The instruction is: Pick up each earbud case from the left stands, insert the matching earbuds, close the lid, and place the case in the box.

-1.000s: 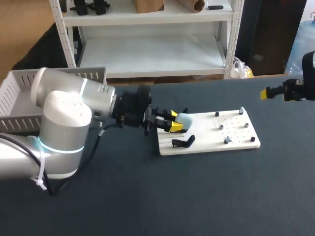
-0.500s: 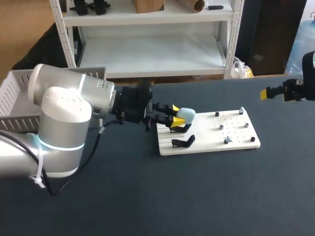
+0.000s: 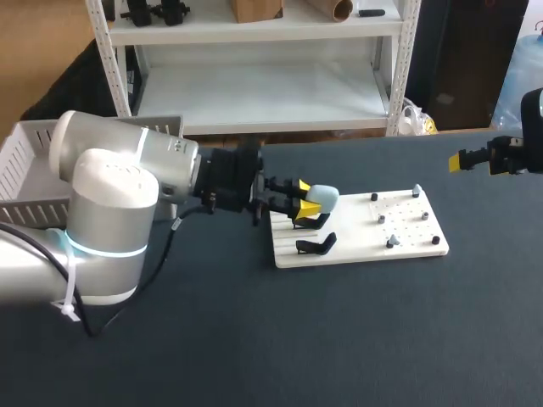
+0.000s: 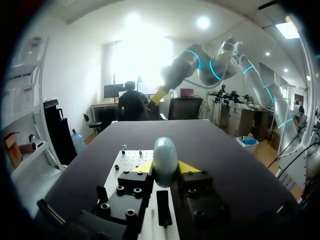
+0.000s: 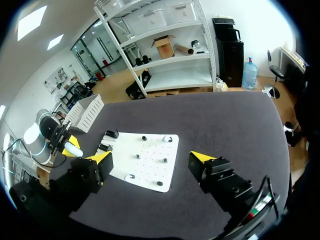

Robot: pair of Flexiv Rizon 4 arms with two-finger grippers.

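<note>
Pale blue earbud case (image 3: 326, 197) sits clamped between the left gripper's (image 3: 307, 197) yellow tips, one finger on each side, rounded end sticking out past the fingertips. Lid looks closed in the left wrist view (image 4: 165, 156). The case is over the left end of the white board (image 3: 411, 243), just above the rear black stand (image 3: 317, 222); can't tell if they touch. The front stand (image 3: 316, 246) is bare. Left arm comes in from the left, wrist roughly level, fingers pointing along the board toward the peg area. Small earbuds sit on pegs there, e.g. a pale one (image 3: 391, 242). Right gripper (image 5: 150, 157) has its fingers wide apart, holding nothing, parked high at the table's right edge, well apart from the board. White basket (image 3: 25, 161) is behind the left arm.
</note>
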